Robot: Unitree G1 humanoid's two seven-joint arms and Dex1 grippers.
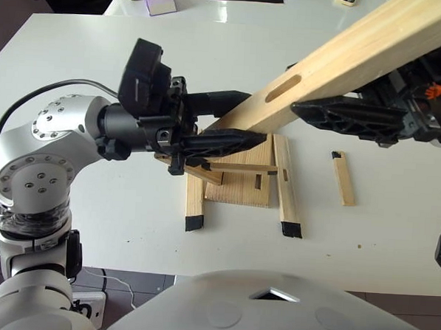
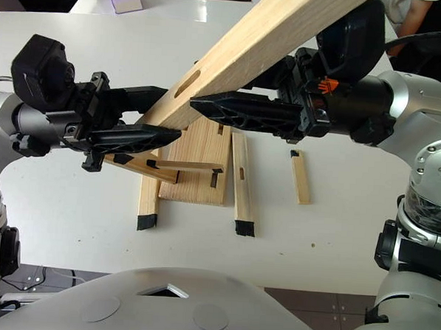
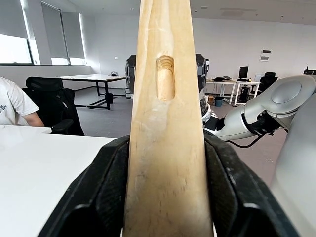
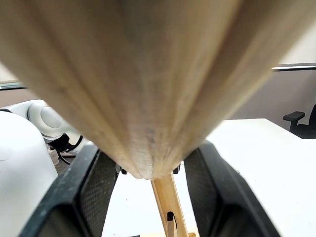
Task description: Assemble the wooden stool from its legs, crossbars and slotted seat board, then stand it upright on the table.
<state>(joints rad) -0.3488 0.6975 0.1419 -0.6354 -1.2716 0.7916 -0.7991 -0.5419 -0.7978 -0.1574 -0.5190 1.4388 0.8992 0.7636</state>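
While left pincer (image 1: 246,120), right pincer (image 4: 148,148) clamp one leg (image 1: 360,50), two legs (image 1: 195,201) (image 1: 284,183) flank board (image 1: 238,184).

The gripped leg (image 1: 344,60) is seen to be pale bare wood, smooth and matt, with fine grain showing around its slot. The left gripper (image 1: 254,119) and right gripper (image 4: 153,170) clamped on it are made of black matt plastic. The seat (image 1: 238,186), the lying legs (image 1: 286,191) and the crossbar (image 1: 343,179) at the seat's 3 o'clock are of the same bare wood, the lying legs being tipped in matt black. The table (image 1: 78,61) is finished white, smooth and faintly glossy.
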